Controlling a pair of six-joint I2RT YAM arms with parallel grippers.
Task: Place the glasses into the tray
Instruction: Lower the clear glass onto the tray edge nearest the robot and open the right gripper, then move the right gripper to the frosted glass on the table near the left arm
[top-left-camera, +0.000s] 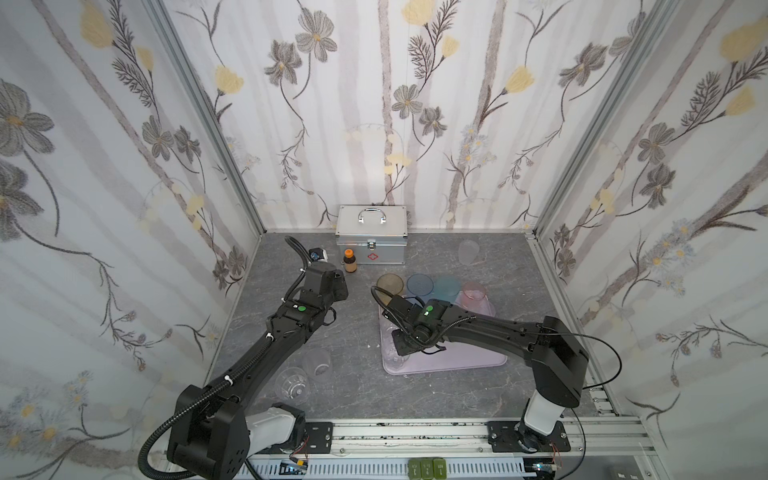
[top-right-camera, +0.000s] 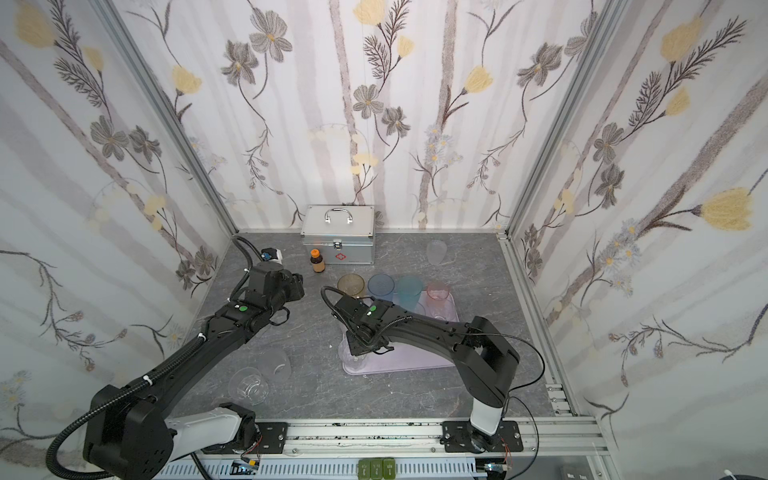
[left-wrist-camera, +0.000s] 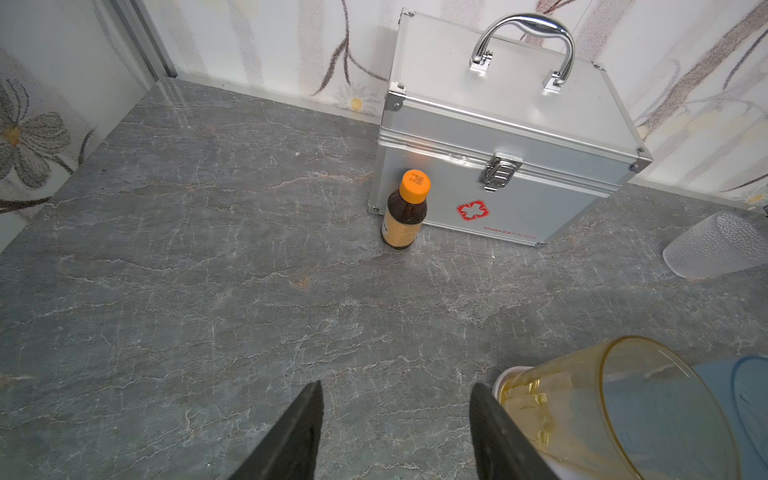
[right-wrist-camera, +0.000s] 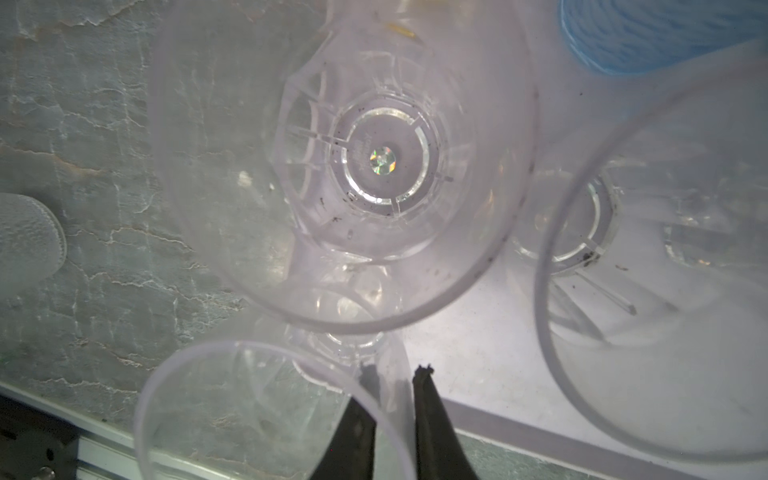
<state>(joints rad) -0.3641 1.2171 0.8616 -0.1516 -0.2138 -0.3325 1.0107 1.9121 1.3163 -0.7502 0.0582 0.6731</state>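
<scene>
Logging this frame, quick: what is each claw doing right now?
Left claw: open, empty, beside the tall amber translucent tumbler.
Right claw: astride the rim of a short clear faceted glass; grip cannot be told.

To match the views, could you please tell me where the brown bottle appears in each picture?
Both top views: bottle just left of centre.
Left wrist: bottle near the centre.
Right wrist: not in it.
Landmark: silver case right behind it.
</scene>
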